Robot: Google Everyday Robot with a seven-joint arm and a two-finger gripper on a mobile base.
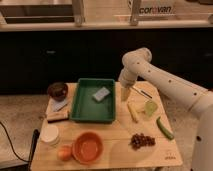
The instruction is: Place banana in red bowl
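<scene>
Table: light wooden tabletop (112, 150).
Tray: green rectangular plastic tray (86, 108), centre.
Bowl: round orange-red shallow bowl (88, 148), front edge, empty.
Gripper: gripper (126, 94) hovers well above the fruit; clenched or released cannot be told.
Banana: slim pale-yellow banana (132, 112) lies on the tabletop right of the tray, well apart from the bowl.
Progress: grasp, carry and release all remain.

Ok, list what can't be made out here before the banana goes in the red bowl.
Camera view:
- Arm's lower part: cut off by the right edge.
- Dark-brown bowl contents: too dark.
</scene>
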